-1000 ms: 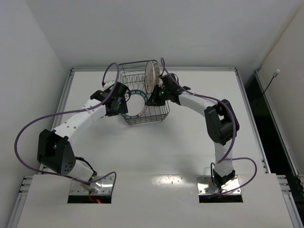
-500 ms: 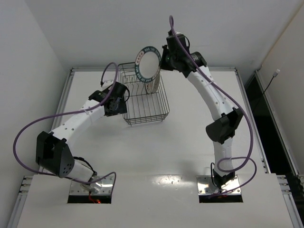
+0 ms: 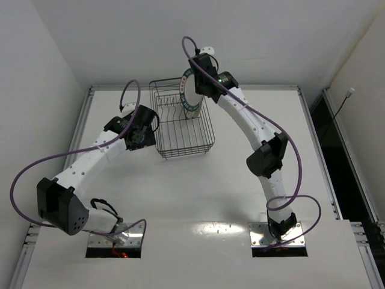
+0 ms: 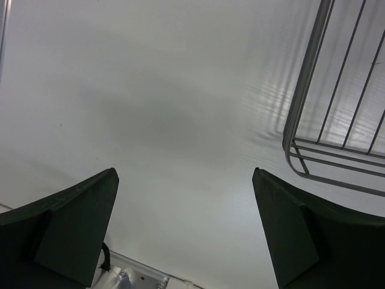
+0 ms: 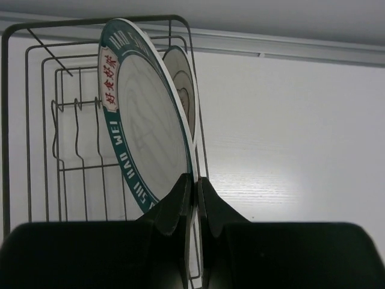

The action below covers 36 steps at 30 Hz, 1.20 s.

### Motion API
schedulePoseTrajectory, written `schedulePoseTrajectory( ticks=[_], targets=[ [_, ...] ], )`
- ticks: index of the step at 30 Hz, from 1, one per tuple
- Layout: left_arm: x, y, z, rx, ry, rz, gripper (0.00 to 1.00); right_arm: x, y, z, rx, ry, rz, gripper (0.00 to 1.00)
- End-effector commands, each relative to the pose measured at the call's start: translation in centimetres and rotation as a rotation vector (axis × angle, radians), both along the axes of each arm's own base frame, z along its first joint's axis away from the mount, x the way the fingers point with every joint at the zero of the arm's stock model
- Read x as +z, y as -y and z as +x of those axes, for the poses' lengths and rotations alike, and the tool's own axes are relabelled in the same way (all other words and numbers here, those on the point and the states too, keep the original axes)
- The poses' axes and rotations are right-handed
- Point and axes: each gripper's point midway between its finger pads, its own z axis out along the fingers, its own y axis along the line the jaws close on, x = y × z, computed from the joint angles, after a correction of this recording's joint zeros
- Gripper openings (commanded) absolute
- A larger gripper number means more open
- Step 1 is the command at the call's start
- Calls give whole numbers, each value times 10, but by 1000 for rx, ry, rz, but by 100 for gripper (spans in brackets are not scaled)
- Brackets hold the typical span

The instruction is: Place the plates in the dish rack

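left gripper (image 4: pixel 183 180) fingers spread wide over bare worktop (image 3: pixel 240 180), just off dish rack (image 3: pixel 187 146) left wall, open room toward left edge | white worktop, plain white walls, rack near far edge | right gripper (image 5: pixel 194 186) pinching upper rim of teal-ringed plate (image 5: pixel 147 120), on edge at rack's far-right corner, close beside second plate (image 5: pixel 183 90) standing inside

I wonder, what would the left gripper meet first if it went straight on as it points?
The left gripper would most likely meet the bare table; the dish rack stands off to the side.
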Motion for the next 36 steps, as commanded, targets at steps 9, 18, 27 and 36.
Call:
schedulePoseTrajectory(
  ticks=[9, 18, 27, 36],
  targets=[
    [18, -8, -38, -17, 0, -14, 93, 52, -26, 6, -154, 316, -262, 0],
    [33, -4, -52, -129, 38, 47, 93, 17, -49, 16, -186, 335, -288, 0],
    [44, 10, -60, -300, 127, 174, 96, -35, -68, 24, -133, 269, -261, 0],
    [56, 9, -57, -351, 188, 180, 99, -53, -78, 14, -34, 139, -77, 36]
  ],
)
